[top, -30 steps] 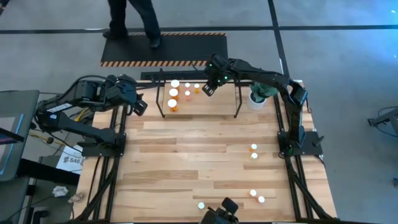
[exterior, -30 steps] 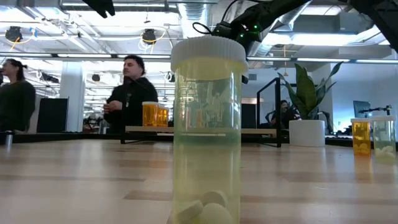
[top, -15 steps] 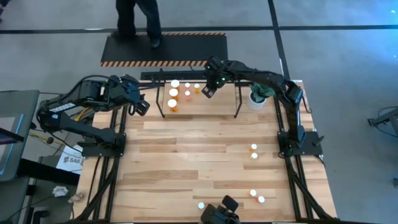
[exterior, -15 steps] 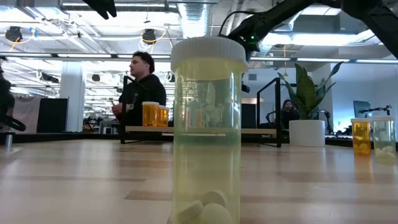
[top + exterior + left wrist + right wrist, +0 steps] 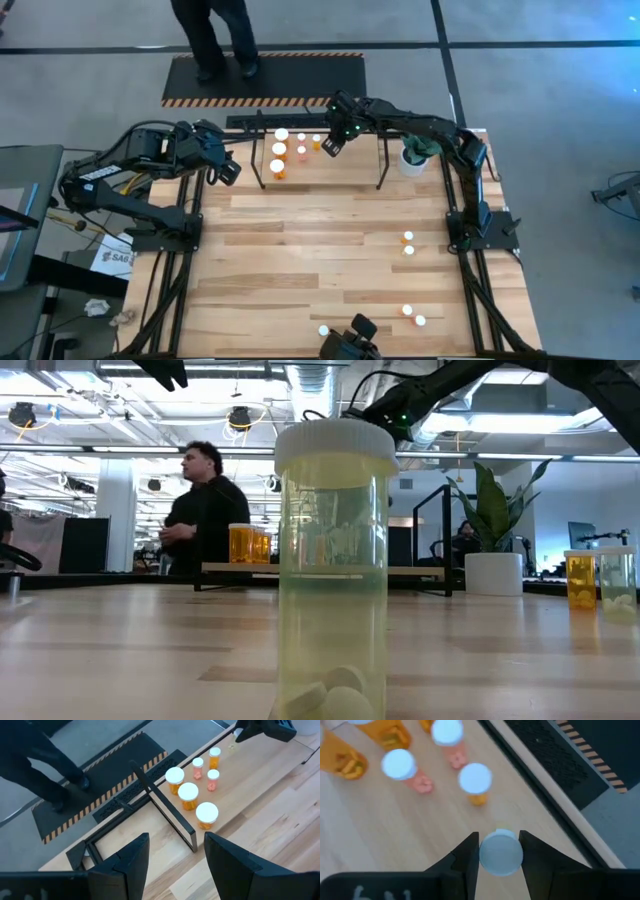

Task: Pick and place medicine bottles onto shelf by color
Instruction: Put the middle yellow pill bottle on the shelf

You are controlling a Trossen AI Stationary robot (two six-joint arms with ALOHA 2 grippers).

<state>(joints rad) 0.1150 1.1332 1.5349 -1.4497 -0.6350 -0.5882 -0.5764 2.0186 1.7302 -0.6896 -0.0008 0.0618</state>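
The shelf (image 5: 380, 160) stands at the table's far edge, with several white-capped bottles (image 5: 278, 150) upright on its wood floor, bodies orange and reddish; they also show in the left wrist view (image 5: 189, 795). My right gripper (image 5: 500, 852) is over the shelf (image 5: 332, 146), just right of those bottles, shut on a small white-capped bottle (image 5: 501, 851). My left gripper (image 5: 175, 865) is open and empty at the table's far left corner (image 5: 222, 170). Loose bottles stand at the right (image 5: 407, 237) and near the front edge (image 5: 413, 316). My right gripper pinches the bottle at its round white cap (image 5: 487, 852) between the two fingers, one on each side. The fingers point down from above. The bottle stands upright in the hold, and its cap hides its body.
A white pot with a green plant (image 5: 412, 160) stands right of the shelf. A pale bottle (image 5: 335, 570) stands right before the low camera, with two more at the right (image 5: 580, 580). A person walks on the striped mat (image 5: 300, 85) beyond the table.
My right gripper has shifted a little toward the table's left edge over the shelf, still shut on its bottle. The person behind the table has moved about.
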